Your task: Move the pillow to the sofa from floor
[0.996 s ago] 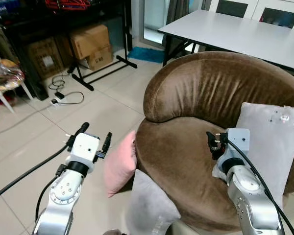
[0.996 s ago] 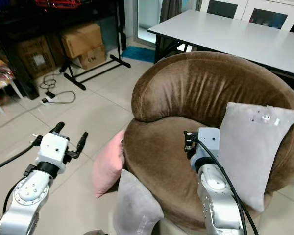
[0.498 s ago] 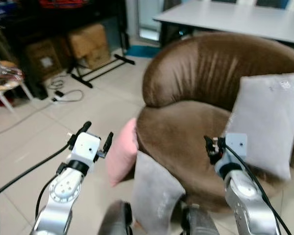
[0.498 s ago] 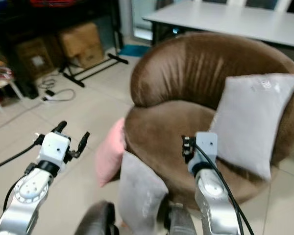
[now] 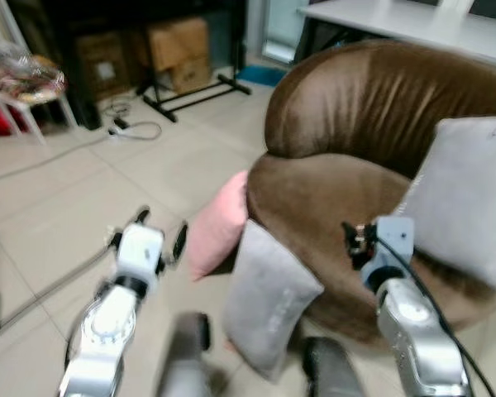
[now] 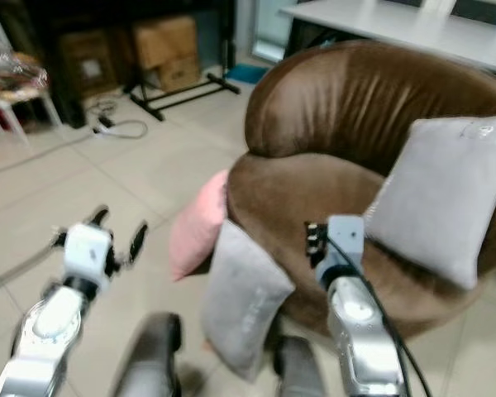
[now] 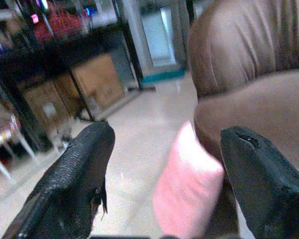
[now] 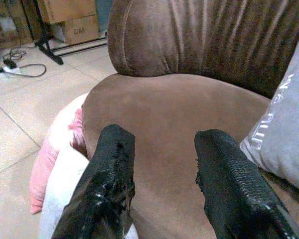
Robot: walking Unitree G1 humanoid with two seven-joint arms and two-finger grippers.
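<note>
**Two pillows on the floor beside the brown sofa**

Left eye view shows us a round brown sofa [image 5: 372, 149] on a pale tiled floor [image 5: 74, 215]. We see a pink pillow [image 5: 217, 226] standing on the floor, leaning against the front left side of the sofa. Just beside it, closer to us, a grey pillow [image 5: 269, 294] also stands on the floor and leans against the sofa front. Another grey pillow [image 5: 467, 198] rests on the seat, propped against the right part of the backrest.

Our left pincer [image 5: 146, 234] is raised over the floor, near the pink pillow but not touching it. In the left wrist view its two black fingers [image 7: 72, 184] are spread wide apart and hold nothing, and the pink pillow [image 7: 187, 186] appears between them, further away. Our right pincer [image 5: 357, 240] is over the front edge of the sofa seat. In the right wrist view its fingers [image 8: 107, 184] are also apart and empty, with the brown seat [image 8: 174, 114] behind them.

At the bottom of the eye views we see blurred dark shapes; we cannot tell what they are. Behind the sofa there is a white tabletop [image 5: 413, 21]. At the far left, cardboard boxes [image 5: 178, 50] stand on the floor, and a cable [image 5: 136, 128] lies near them.
</note>
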